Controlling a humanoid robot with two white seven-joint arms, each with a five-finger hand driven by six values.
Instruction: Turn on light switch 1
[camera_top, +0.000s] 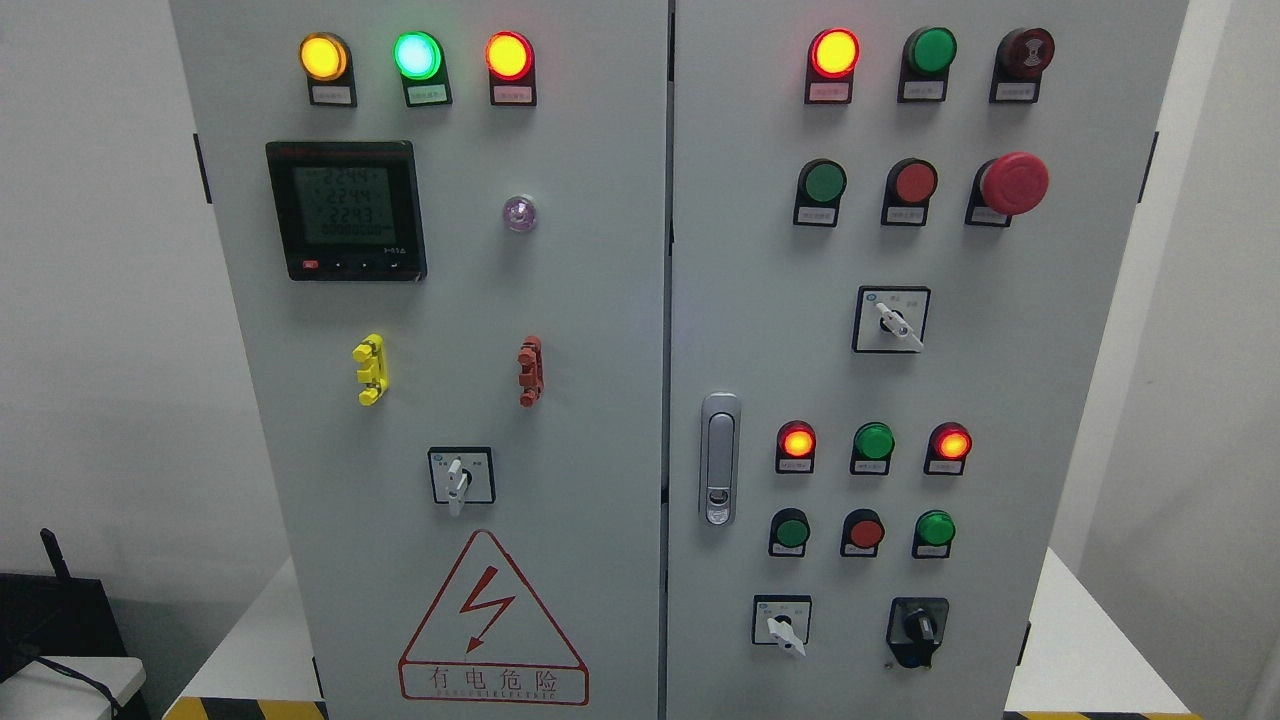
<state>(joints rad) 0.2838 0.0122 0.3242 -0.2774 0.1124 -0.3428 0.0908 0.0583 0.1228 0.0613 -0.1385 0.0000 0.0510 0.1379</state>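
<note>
Neither robot hand shows in the head view, so I cannot tell how the fingers are set on either side. The grey cabinet (600, 300) fills most of the view, two doors meeting at a centre seam.

Left door: top row of three lit lamps, yellow lamp (323, 56), green lamp (417, 55), red lamp (508, 55). Below them a black meter (346, 210) with a lit display, and a small clear dome (520, 214) to its right. Lower down, a yellow clip (369, 369) and a red clip (530, 370) stand level with each other, well apart. Under these sits a rotary switch (460, 476) with a white handle pointing down, just above the red warning triangle (493, 622).

Right door: a silver door latch (719, 458) near the seam. A lit red light (833, 52) sits top left, a red mushroom button (1013, 183) further right. More rotary switches: upper switch (892, 320), lower white switch (781, 622), black knob switch (917, 630). No legible label marks which is switch 1; tags are too small to read.
</note>
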